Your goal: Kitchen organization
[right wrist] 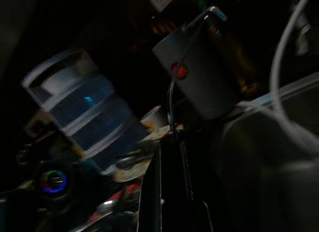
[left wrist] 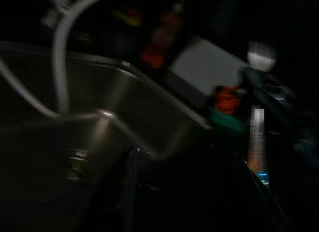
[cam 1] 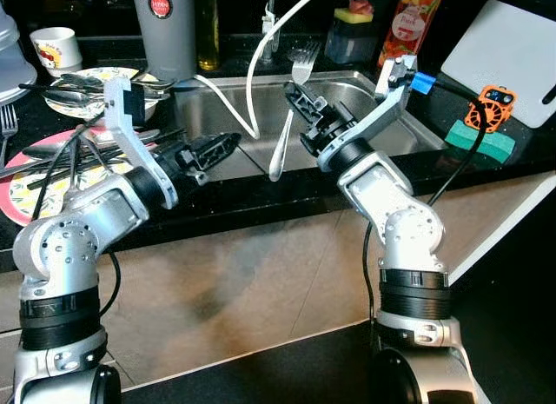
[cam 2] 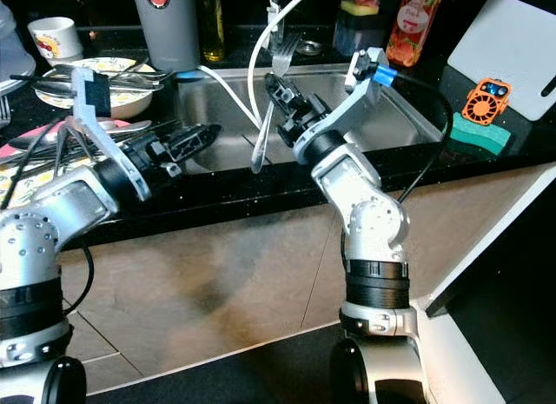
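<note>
A silver fork (cam 1: 291, 117) stands nearly upright over the steel sink (cam 1: 395, 130), tines up. My right gripper (cam 1: 301, 98) is shut on its neck, just below the tines, above the sink's middle. In the right wrist view the fork's tined end runs up from between the black fingers (right wrist: 169, 187). My left gripper (cam 1: 228, 143) hovers over the sink's left rim and points right toward the fork, about a hand's width short of it. It looks open and holds nothing. The left wrist view is dark, with the fork (left wrist: 257, 132) at its far side.
Plates with piled cutlery (cam 1: 82, 82) and a pink plate (cam 1: 22, 191) crowd the counter left of the sink. A grey canister (cam 1: 163, 30), a mug (cam 1: 56, 48) and bottles stand behind. A white hose (cam 1: 252, 91) loops into the sink. A green sponge (cam 1: 478, 143), an orange gadget and a white board lie at the right.
</note>
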Tool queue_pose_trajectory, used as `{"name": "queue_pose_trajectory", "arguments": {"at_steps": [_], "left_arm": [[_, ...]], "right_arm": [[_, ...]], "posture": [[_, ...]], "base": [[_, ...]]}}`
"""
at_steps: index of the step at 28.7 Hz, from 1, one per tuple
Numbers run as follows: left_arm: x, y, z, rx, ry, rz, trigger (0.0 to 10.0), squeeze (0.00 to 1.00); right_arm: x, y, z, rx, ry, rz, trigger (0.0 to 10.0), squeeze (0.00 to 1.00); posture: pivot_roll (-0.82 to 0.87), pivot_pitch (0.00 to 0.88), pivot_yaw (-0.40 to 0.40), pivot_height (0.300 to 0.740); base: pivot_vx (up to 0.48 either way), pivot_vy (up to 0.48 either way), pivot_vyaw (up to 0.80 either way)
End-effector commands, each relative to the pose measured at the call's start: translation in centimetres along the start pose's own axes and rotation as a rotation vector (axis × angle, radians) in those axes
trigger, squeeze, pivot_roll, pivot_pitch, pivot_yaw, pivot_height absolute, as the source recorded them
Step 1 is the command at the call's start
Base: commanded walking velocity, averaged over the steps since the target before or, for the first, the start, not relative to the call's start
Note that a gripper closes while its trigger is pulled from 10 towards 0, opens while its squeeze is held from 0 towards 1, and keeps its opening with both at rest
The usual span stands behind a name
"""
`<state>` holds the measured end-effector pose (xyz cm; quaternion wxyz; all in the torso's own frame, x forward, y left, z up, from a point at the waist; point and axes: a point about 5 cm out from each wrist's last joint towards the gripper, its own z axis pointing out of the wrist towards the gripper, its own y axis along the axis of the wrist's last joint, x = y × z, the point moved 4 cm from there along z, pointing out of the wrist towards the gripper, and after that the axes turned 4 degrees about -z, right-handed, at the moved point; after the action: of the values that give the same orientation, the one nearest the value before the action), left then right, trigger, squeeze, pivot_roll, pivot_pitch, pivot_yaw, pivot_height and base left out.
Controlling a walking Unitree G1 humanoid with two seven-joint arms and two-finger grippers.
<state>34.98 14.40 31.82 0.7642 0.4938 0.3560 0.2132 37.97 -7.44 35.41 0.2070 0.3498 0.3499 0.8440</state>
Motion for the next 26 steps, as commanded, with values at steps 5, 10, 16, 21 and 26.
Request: {"name": "queue_pose_trajectory", "arguments": {"at_steps": [5,10,16,21,26], "left_arm": [[-0.1,0.1,1.0,0.010,0.034,0.215,10.0,0.00],[-0.6,-2.1,2.6,0.083,0.011,0.333,10.0,0.00],[-1.6,-3.1,4.4,0.090,-0.044,0.426,10.0,0.00],[-1.7,-3.4,4.8,0.101,-0.051,0.472,10.0,0.00],[-2.0,-3.8,4.7,0.157,-0.099,0.521,10.0,0.00]], "right_arm": [[-2.2,0.4,0.9,-0.032,-0.100,-0.282,0.0,0.00],[-4.0,-0.6,1.8,-0.040,-0.159,-0.365,0.0,0.00],[-5.2,-1.2,3.2,-0.058,-0.210,-0.437,0.0,0.00],[-6.0,-1.7,3.4,-0.052,-0.246,-0.452,0.0,0.00],[-6.1,-2.5,3.7,-0.025,-0.256,-0.459,0.4,0.00]], "posture": [[-0.02,0.159,-0.020,0.740],[-0.02,0.162,-0.018,0.740],[-0.01,0.182,-0.024,0.740],[0.00,0.220,-0.011,0.740],[0.01,0.255,-0.002,0.740]], "base": [[0.000,0.000,0.00],[0.000,0.000,0.00],[0.000,0.000,0.00],[0.000,0.000,0.00],[0.000,0.000,0.00]]}}
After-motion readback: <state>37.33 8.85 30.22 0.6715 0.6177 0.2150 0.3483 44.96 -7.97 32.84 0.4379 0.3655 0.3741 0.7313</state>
